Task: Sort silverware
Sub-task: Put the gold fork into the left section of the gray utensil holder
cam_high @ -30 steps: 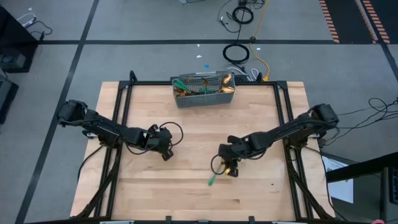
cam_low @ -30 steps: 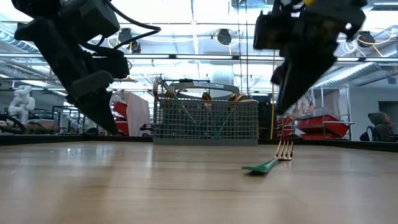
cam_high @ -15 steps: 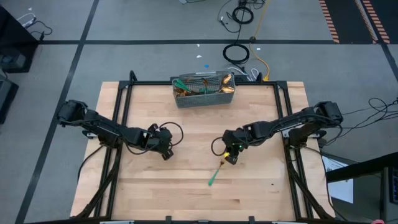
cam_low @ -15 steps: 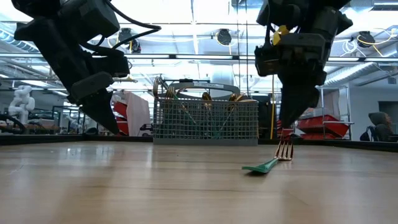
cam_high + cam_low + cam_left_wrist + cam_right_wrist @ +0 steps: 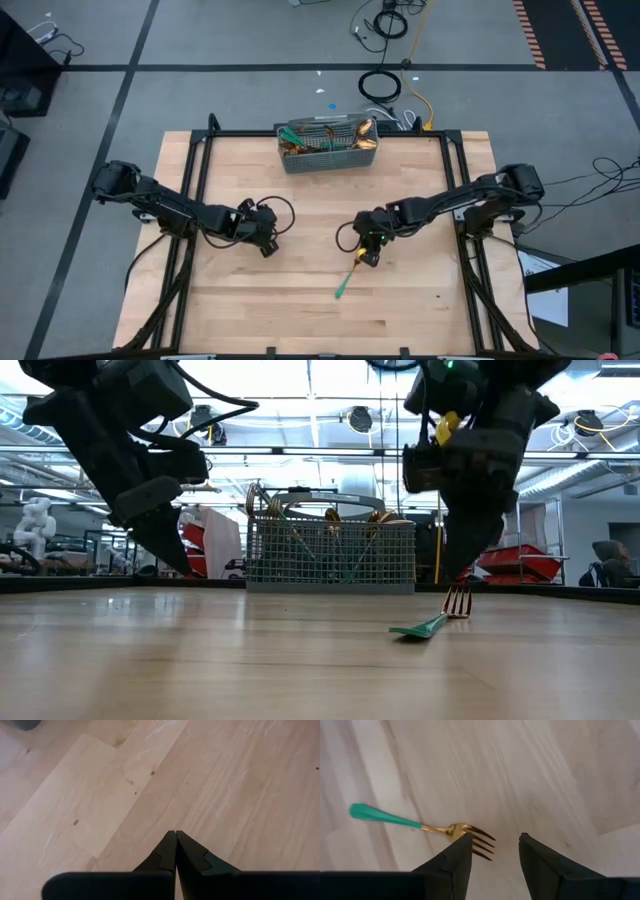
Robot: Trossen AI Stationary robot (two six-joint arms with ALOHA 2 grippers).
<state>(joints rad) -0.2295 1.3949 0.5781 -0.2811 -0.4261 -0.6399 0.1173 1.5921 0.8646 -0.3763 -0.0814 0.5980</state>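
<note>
A fork (image 5: 350,275) lies flat on the worktop (image 5: 300,310) at about 6 o'clock from the worktop's middle, nearest the front edge and well apart from everything else. Its long axis runs from 7 o'clock to 1 o'clock in the high view: the teal handle at the near end, the gold tines pointing up toward the right tool (image 5: 368,255).

That right tool (image 5: 495,854) hangs over the tines with its fingers partly open and nothing between them; in its wrist view one finger (image 5: 451,862) sits right at the tine tips (the handle trails off to the side). The likely slip from here is a bad bite: closing on the thin tines rather than the neck could make the fork pivot or skid across the smooth wood, and coming down off-centre could press one finger onto the tines and flip the handle up.

At 9 o'clock the left tool (image 5: 268,245) waits low over bare wood, its fingers pressed together and holding nothing.

Farthest off, at 12 o'clock by the back edge, the basket (image 5: 328,146) holds more gold silverware (image 5: 295,143).
</note>
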